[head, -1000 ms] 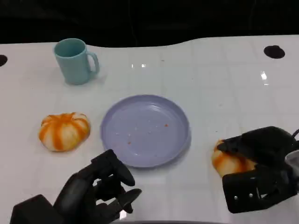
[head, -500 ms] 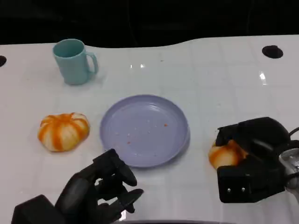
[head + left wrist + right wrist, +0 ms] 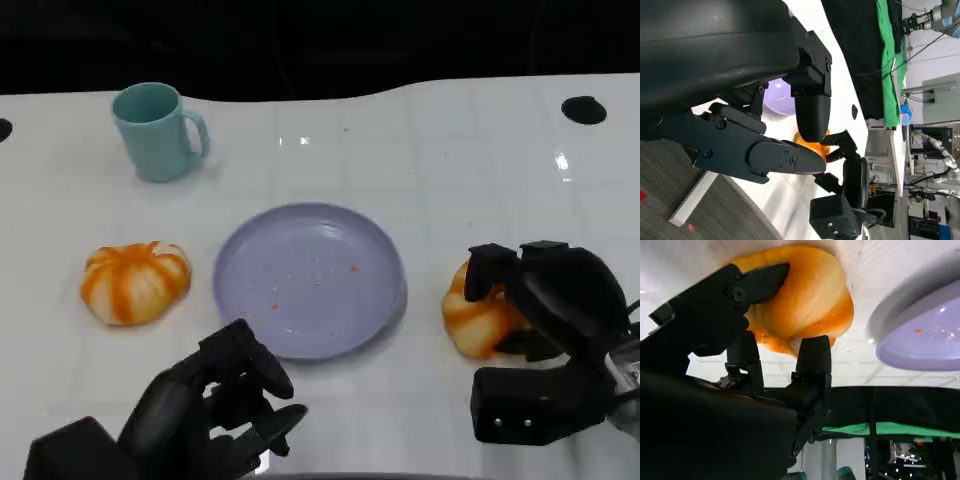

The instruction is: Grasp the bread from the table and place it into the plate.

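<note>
— Where is the bread (image 3: 478,320), and have you got it?

— It sits on the table (image 3: 450,170) just to the right of the plate (image 3: 310,278), close to the rim but apart from it. My right hand (image 3: 545,300) is clamped on it, fingers (image 3: 752,287) over the far side and others under the near edge. My left hand (image 3: 215,405) holds nothing, fingers loosely curled, near the table's front edge.

— How do you do this well?

— Keep the squeeze even (soft bread dents, I judge), lift straight up until it clears the rim, then carry left over the plate's middle before letting go.

— Anything changed?

— Half a second ago my fingers were only settling; now they wrap further round, and the bread looks slightly turned. The second bread (image 3: 135,282) and mug (image 3: 158,130) have stayed put.
</note>
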Motion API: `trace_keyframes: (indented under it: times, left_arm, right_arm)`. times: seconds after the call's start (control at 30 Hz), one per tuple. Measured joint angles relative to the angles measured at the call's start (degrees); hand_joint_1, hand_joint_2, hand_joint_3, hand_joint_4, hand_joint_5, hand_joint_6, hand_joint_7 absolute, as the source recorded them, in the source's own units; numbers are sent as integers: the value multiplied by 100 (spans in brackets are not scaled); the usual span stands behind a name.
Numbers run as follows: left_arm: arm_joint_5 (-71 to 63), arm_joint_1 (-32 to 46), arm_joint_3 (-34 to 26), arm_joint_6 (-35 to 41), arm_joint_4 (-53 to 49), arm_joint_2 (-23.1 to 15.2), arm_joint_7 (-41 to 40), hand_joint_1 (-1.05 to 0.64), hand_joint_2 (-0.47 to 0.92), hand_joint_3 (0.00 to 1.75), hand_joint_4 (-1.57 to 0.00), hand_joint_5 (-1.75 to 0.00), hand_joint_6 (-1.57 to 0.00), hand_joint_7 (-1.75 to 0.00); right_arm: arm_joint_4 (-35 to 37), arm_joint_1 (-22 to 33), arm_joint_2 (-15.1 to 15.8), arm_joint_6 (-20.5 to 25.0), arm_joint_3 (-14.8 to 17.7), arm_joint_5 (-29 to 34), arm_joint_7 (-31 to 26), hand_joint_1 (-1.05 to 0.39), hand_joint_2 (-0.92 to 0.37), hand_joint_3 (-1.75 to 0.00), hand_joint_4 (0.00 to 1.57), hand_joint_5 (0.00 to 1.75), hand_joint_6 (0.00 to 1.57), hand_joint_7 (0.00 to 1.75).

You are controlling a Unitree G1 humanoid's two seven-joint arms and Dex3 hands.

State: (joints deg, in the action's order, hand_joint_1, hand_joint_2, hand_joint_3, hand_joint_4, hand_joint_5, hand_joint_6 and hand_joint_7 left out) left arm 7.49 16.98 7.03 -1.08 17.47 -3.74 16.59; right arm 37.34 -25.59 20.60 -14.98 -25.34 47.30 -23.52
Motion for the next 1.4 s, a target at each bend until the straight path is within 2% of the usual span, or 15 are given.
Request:
trace_keyframes:
  times: [0.1,0.23,0.3,0.37,0.53,0.7,0.9,1.2,1.3,1.4]
  left_arm:
    - [-6,0,1,0,1,0,-1,-49,92,24,-61,-175,-44,-166]
    - [-7,2,1,1,3,-1,-1,-48,92,25,-60,-175,-42,-166]
    - [-7,0,1,4,5,-2,-1,-47,92,25,-60,-175,-42,-167]
    - [-8,0,1,4,5,-2,-1,-46,92,25,-60,-175,-42,-167]
    - [-8,-1,7,4,5,0,-1,-46,92,25,-60,-175,-41,-168]
    - [-19,0,20,3,4,7,-1,-46,92,25,-61,-175,-40,-169]
    - [-20,1,41,7,7,11,-14,-45,92,25,-61,-175,-40,-168]
    - [-19,32,76,7,28,37,-14,-45,92,24,-61,-175,-39,-169]
    - [-28,45,85,9,75,35,-16,-46,92,24,-61,-175,-40,-169]
    - [-42,45,90,7,81,35,-18,-47,92,23,-62,-175,-40,-169]
  right_arm:
    - [-2,0,-41,-150,19,-54,-261,-14,-52,-92,93,175,78,154]
    - [-168,5,-119,-253,103,-285,-262,-13,-46,-100,93,175,74,168]
    - [-340,7,-155,-259,196,-394,-214,-10,-35,-120,96,175,78,166]
    - [-543,6,-179,-330,287,-507,-207,-12,-30,-130,99,175,78,169]
    - [-995,-27,-295,-374,388,-626,-11,-13,-28,-138,100,175,77,172]
    - [-1257,-143,-502,-294,402,-654,206,-15,-29,-140,99,175,75,175]
    - [-1229,-409,-782,-270,314,-664,533,-16,-29,-139,100,175,75,174]
    - [-425,-894,-1377,-328,185,-823,833,-14,-28,-138,100,175,74,173]
    - [-153,-1015,-1565,-342,190,-1004,956,-13,-32,-134,96,175,71,172]
    - [105,-1062,-1754,-344,250,-1365,1275,-13,-37,-129,91,175,77,141]
